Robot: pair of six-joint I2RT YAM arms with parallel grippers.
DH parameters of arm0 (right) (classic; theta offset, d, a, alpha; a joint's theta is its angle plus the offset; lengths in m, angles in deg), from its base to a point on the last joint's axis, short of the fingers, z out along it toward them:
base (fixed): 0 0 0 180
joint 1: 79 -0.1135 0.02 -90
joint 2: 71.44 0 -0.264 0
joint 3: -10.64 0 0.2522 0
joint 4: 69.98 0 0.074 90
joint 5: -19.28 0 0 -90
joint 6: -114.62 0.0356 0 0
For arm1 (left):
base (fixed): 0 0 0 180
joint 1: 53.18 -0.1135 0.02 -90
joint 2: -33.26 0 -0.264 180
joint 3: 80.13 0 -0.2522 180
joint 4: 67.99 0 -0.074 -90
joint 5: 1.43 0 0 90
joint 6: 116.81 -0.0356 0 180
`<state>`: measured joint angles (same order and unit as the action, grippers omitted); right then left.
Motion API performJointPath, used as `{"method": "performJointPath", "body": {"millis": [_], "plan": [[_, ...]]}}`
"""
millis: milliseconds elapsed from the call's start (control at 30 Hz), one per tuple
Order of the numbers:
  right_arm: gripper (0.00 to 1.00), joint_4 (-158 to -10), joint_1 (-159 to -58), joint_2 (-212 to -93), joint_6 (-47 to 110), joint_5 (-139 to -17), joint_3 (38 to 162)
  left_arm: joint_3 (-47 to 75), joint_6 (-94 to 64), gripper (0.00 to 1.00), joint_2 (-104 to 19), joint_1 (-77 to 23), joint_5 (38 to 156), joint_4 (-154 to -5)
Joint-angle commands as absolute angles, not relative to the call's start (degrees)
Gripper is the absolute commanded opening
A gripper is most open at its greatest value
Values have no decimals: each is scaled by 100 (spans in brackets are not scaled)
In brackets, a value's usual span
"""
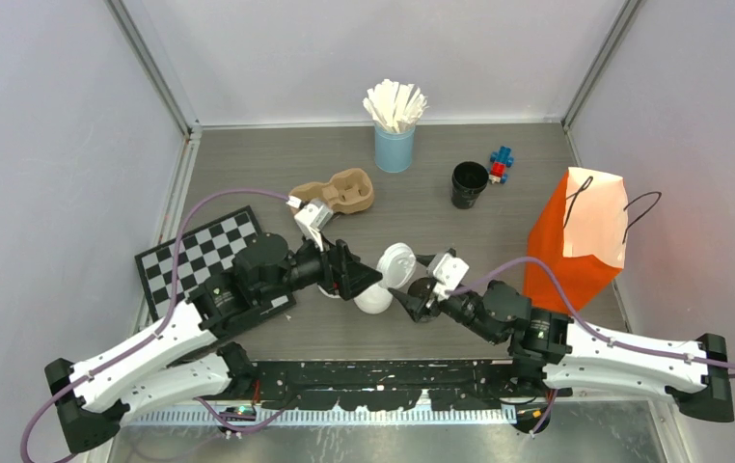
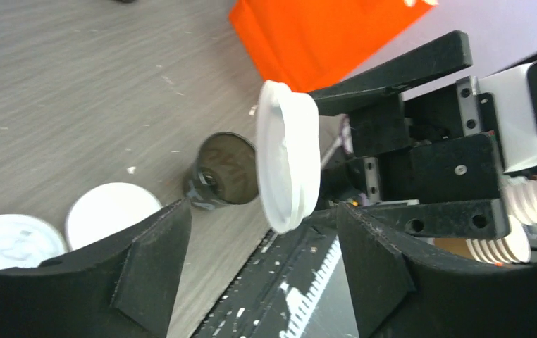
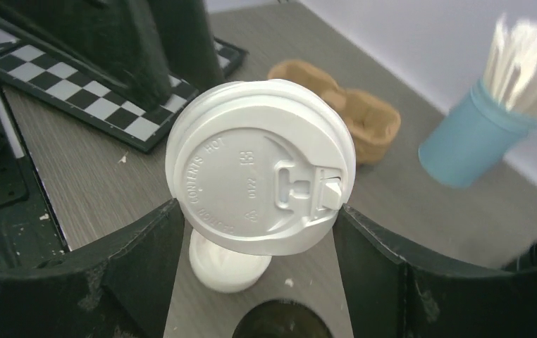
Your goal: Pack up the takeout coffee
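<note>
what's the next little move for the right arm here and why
Probably tip the round white plastic sip lid level and lower it onto the open black paper cup. The right end effector grips the lid on edge in the air. The cup sits uncovered just below it, and the left end effector is open, its fingers off the lid.

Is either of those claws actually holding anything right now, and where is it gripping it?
The right gripper holds a white lid in the air, pinched by opposite edges of its rim. The left gripper is open and holds nothing.
</note>
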<state>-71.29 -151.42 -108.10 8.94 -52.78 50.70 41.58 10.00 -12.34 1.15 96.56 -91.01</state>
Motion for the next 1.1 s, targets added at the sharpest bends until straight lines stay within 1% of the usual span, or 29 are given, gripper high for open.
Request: {"method": "performJointPath", "body": {"millis": [0,100,233,333,400,467,567,733,867,1067], "plan": [[72,-9059,-15153,-10689,3066,-3866,5963,3523,370,79,-1438,127,8679,-9962],[72,-10607,-15161,-10853,4282,-3457,6544,3377,221,80,-1623,110,8510,-10269],[73,-12630,-15166,-11339,5734,-3168,7355,3577,195,79,-1732,52,8613,-10066],[73,-13510,-15161,-11704,6375,-3313,7741,3848,618,77,-1747,-121,8591,-9914],[73,-13844,-15164,-11937,6598,-3467,7910,4165,969,77,-1718,-341,9149,-9536],[73,-13974,-15165,-12131,6691,-3630,7963,4616,1349,77,-1641,-530,9624,-8956],[74,-14008,-15156,-12355,6745,-3756,7999,5045,1720,75,-1651,-708,9871,-8419],[79,-13862,-14940,-12783,6465,-4016,8003,5152,1749,75,-2005,-996,10243,-8280],[79,-13536,-14401,-13055,6186,-4841,7982,5277,1982,75,-2292,-1283,10787,-7801],[78,-13384,-13892,-13116,5983,-5372,8006,5287,2030,75,-2600,-1345,10862,-7451]]}}
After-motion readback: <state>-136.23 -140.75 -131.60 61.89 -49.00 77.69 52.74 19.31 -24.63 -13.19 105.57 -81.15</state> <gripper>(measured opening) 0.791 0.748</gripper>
